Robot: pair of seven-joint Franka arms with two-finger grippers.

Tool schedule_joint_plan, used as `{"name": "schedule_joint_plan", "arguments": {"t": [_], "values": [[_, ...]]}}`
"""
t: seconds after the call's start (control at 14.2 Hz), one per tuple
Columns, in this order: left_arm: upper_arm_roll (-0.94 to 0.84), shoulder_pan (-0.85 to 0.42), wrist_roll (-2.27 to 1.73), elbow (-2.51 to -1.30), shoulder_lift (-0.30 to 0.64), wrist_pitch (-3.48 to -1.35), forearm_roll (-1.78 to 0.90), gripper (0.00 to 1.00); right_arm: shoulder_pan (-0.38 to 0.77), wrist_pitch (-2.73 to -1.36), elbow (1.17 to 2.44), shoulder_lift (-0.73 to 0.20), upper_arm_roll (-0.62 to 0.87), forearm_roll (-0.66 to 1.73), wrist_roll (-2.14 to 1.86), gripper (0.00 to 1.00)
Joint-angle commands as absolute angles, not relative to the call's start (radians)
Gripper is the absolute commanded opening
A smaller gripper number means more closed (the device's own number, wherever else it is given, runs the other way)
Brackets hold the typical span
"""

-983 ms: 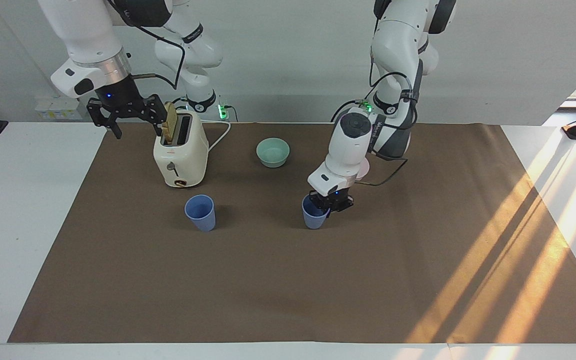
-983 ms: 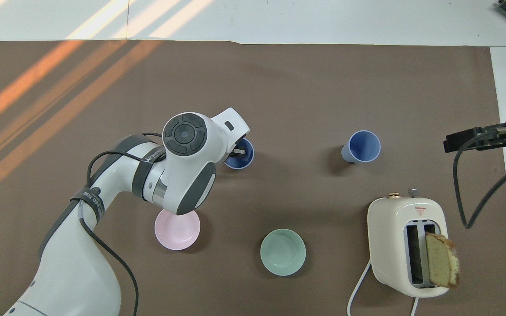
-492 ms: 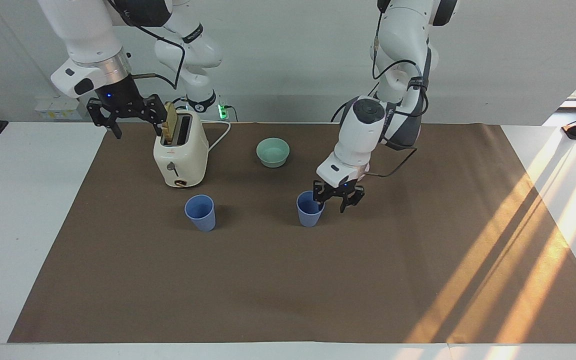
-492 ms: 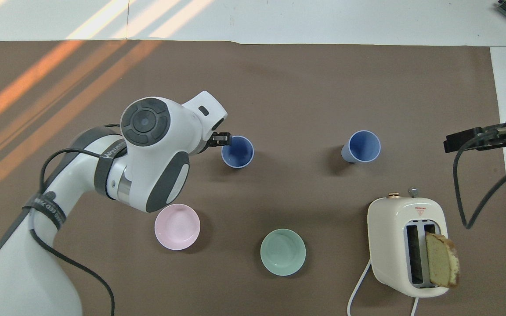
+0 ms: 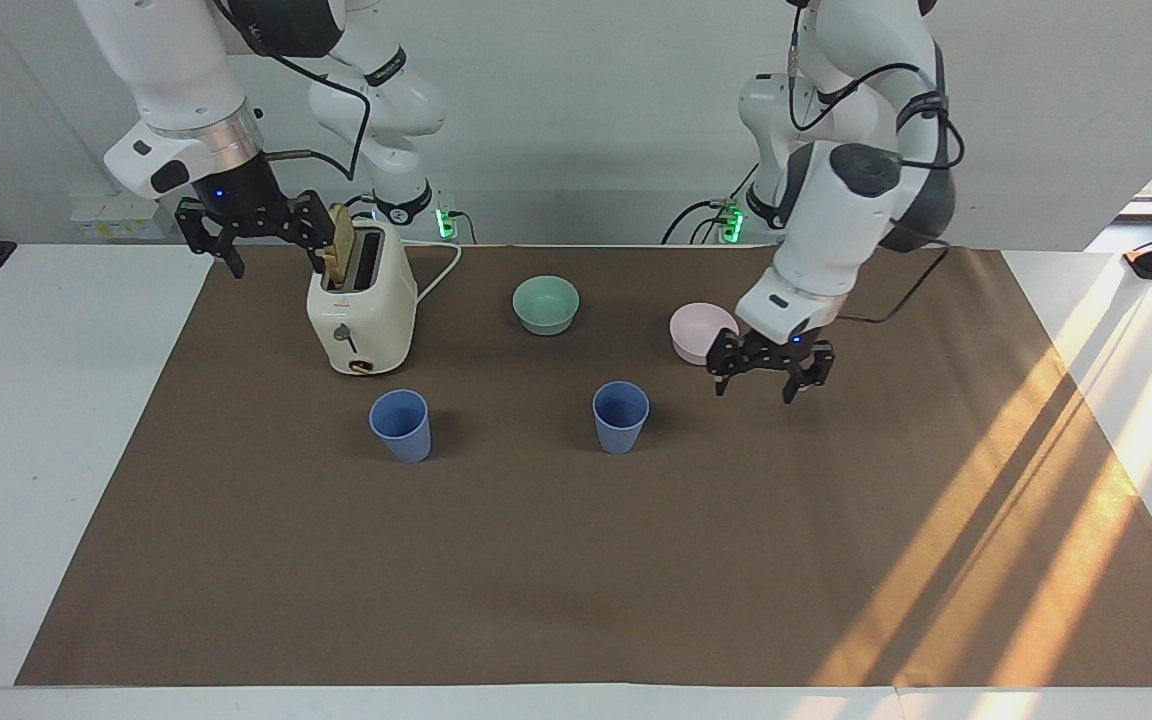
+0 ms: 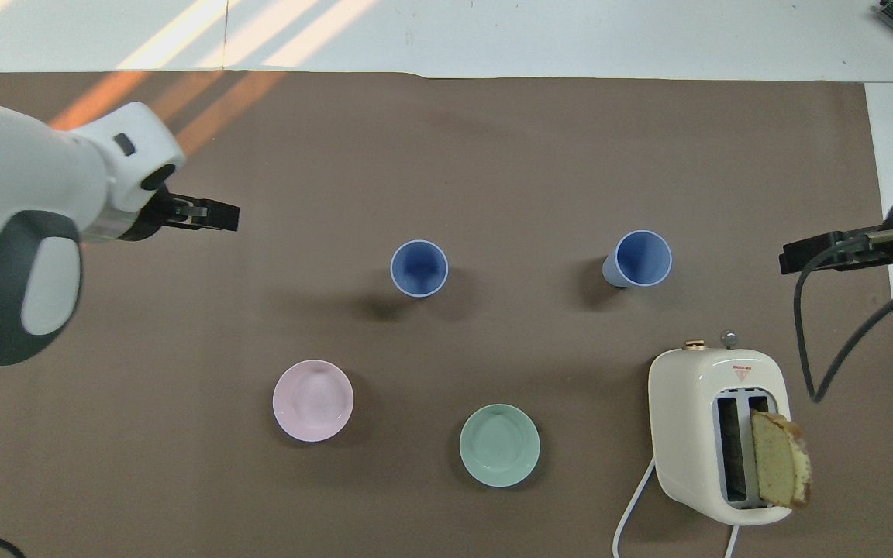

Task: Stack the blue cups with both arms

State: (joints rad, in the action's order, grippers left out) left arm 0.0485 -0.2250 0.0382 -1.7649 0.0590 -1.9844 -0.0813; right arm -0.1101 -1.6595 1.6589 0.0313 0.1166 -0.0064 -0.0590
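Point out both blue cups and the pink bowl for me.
Blue cup beside the toaster [image 5: 400, 425]: facing view, outer wall.
Blue cup mid-table [image 5: 620, 418]: facing view, outer wall.
Pink bowl [image 6: 312, 401]: overhead view, inner base.

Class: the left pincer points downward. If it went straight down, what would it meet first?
Probably only the brown mat. The open left pincer hangs beside the pink bowl, clear of the nearest blue cup, though depth is uncertain.

No wording can be read anywhere; the cream toaster [image 6: 718, 434] carries a small red triangular mark on its top, its lettering too small to make out.
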Motion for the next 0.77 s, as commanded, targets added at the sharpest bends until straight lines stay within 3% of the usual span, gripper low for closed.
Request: {"name": "schedule_joint_plan", "arguments": {"t": [0.0, 0.42, 0.7], "values": [[0.035, -0.144, 0.109, -1.649, 0.054, -1.837, -0.074, 1.00, -0.118, -1.797, 1.794, 0.049, 0.121, -0.014, -0.048, 1.00], [0.054, -0.089, 0.143, -1.530, 0.066, -1.680, -0.043, 1.00, -0.086, -2.034, 1.832, -0.145, 0.129, -0.014, -0.040, 1.00], [0.057, -0.089, 0.216, -1.537, 0.057, -1.689, -0.032, 1.00, -0.045, -2.133, 1.839, -0.228, 0.132, -0.014, 0.003, 1.00]]}}
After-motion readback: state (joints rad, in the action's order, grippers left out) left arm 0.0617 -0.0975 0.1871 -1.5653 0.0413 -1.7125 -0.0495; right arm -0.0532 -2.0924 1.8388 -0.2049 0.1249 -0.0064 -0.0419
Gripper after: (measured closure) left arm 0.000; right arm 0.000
